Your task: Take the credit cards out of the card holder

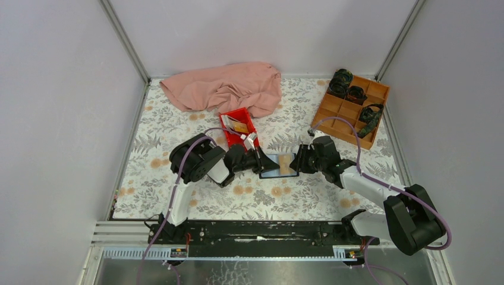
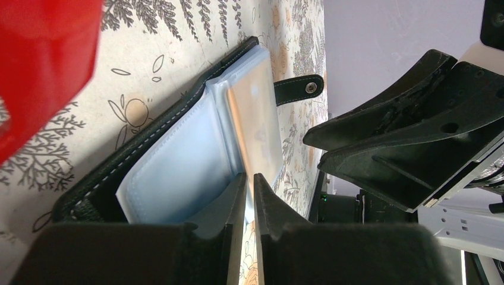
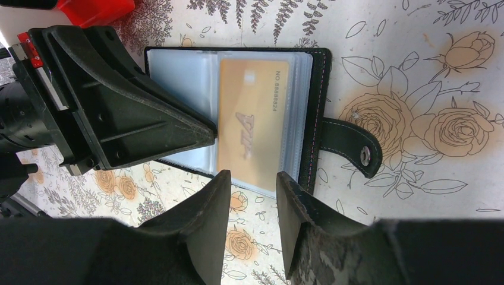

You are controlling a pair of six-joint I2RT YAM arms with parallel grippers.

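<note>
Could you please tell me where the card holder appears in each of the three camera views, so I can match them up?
Top view: the card holder lies open near the picture's middle, just below the red tray.
Left wrist: open, centre-left; the tray is blurred at upper left.
Right wrist: open, upper centre, with an orange card showing; the tray is at the top left edge.
Shared landmark: the red tray.

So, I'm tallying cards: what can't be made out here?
Cards left in the card holder: right wrist view shows one orange-gold card; stacked sleeves hide any beneath.
Contents of the red tray: too small in top view, blurred and cut off in left wrist view.
Whether the left end effector pinches a sleeve: left wrist view, its fingertips hide contact.
</note>
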